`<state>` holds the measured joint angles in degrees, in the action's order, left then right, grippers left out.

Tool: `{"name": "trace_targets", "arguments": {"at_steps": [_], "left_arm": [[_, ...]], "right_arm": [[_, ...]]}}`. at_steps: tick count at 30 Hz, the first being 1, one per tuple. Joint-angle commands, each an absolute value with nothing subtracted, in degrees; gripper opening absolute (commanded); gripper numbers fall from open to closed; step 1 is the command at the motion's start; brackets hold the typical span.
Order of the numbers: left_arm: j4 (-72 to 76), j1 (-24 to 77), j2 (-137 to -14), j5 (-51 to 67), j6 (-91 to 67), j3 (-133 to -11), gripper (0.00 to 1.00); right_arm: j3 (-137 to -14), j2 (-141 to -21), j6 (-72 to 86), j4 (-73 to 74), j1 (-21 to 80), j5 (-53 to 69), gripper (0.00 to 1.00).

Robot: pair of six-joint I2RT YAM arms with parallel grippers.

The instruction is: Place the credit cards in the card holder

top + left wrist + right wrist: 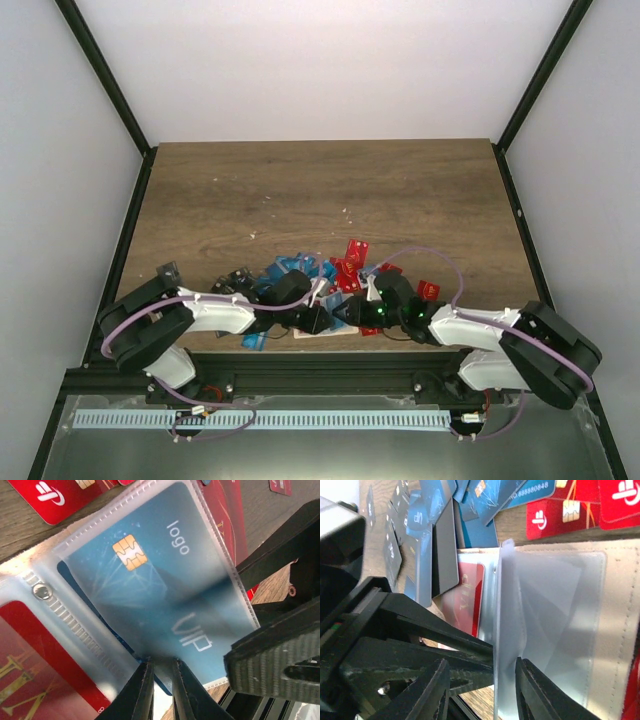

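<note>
Left claw (160,672) nipped narrow on blue card (165,590), apparently feeding it into card holder (620,605). Right claw (481,666) part-open astride clear leaf (510,630), presumably parting pockets.

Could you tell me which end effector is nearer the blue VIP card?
Left: the left end effector pinches the sleeve over the blue VIP card's edge; the right end effector sits beside its corner.
</note>
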<state>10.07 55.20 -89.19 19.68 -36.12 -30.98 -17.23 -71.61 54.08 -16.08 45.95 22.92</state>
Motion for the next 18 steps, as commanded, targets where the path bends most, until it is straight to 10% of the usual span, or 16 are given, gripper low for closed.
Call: {"name": "trace_targets", "arguments": {"at_steps": [1,18], "left_arm": [[11.52,55.47,-86.97,18.11,-38.65,-31.57,0.13],[-4.60,55.16,-63.90,-2.10,-45.52,-23.27,0.13]], "right_arm": [[-19.58,-72.27,51.24,-14.37,46.23,25.00,0.38],[-28.11,-85.35,49.25,-20.48,50.71,30.85,0.42]]}}
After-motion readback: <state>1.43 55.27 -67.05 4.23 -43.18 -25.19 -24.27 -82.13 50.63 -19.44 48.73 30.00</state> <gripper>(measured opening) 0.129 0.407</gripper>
